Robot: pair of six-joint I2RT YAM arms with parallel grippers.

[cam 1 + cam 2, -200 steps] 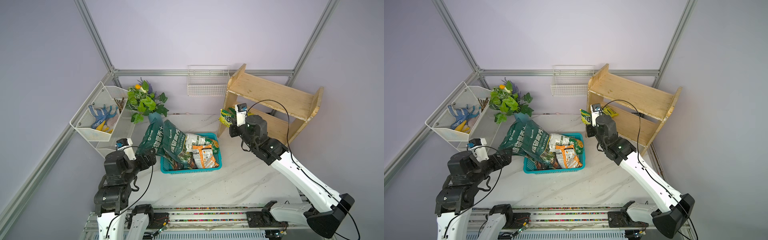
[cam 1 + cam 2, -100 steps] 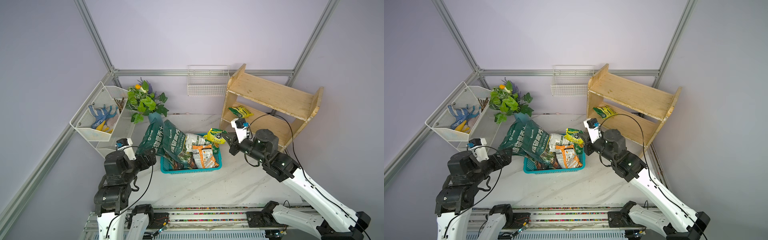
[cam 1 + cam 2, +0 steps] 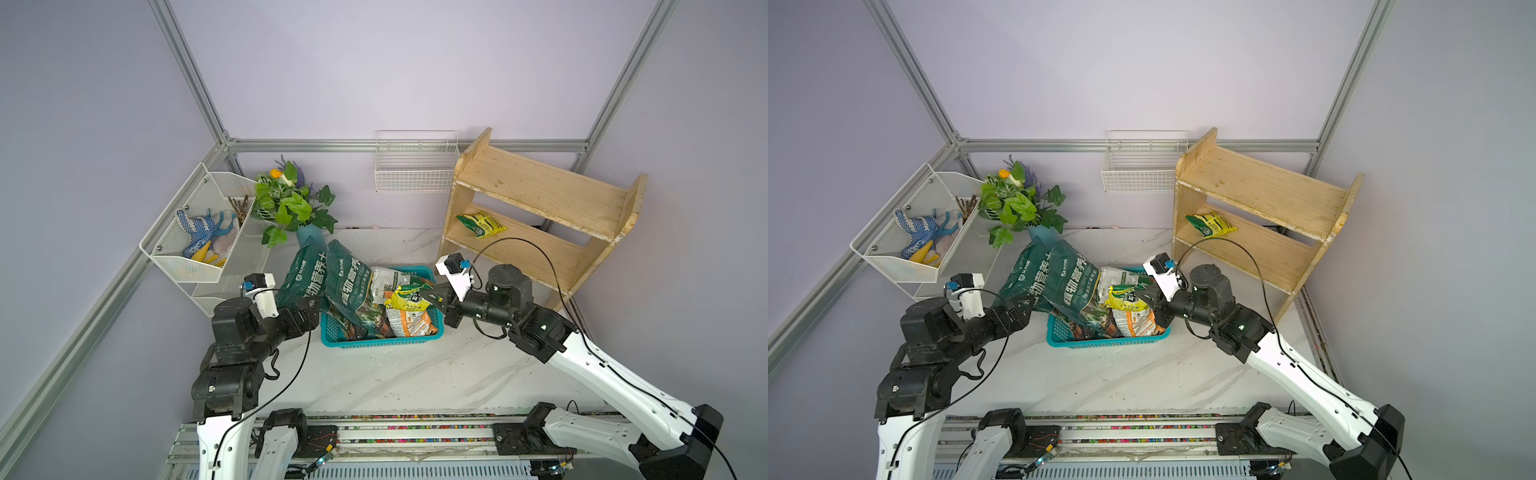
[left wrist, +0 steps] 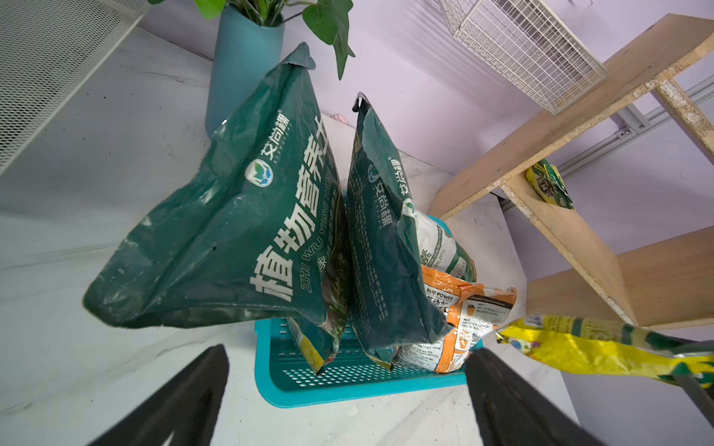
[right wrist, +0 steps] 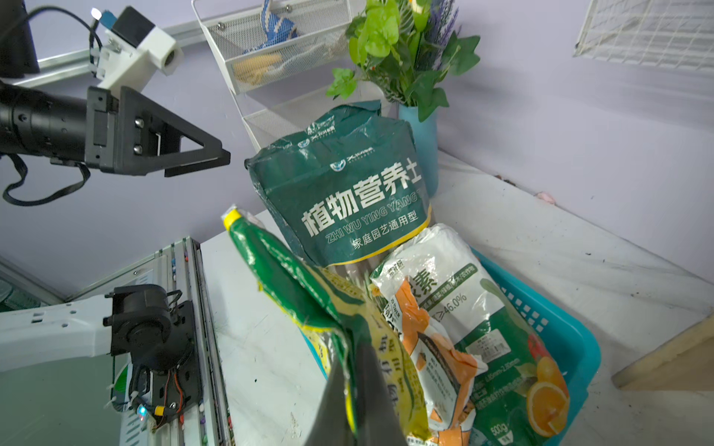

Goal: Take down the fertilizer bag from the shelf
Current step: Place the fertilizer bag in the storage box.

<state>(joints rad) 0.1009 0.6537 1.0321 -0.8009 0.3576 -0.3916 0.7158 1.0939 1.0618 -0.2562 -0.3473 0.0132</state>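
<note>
1. The right gripper [image 3: 429,296] is pinched tight on one end of a yellow-and-green fertilizer bag [image 3: 405,300]. The bag hangs from the gripper, above the packets at the right end of the teal basket [image 3: 374,343]. Its print is too creased for me to read.
2. The wooden shelf [image 3: 540,187] stands at the back right. A second yellow-and-green packet [image 3: 480,224] lies at the left end of its lower tier. The top tier is bare.
3. The left gripper [image 4: 347,353] has its fingers spread wide and holds nothing. It sits just beside the basket's left end, close to the soil bags.
4. Two dark green soil bags [image 4: 232,239] lean out of the basket. Their white lettering reads "植物营养土", "ZHI WU YING YANG TU" and "家庭园艺通用型".
5. Beside them lies an orange-and-white packet [image 4: 463,309] marked "BUD POWER", "NO.1" and "NO.2".
6. A white-and-green packet [image 5: 456,278] shows "46.0%", and "500g" is printed near pictured oranges.
</note>
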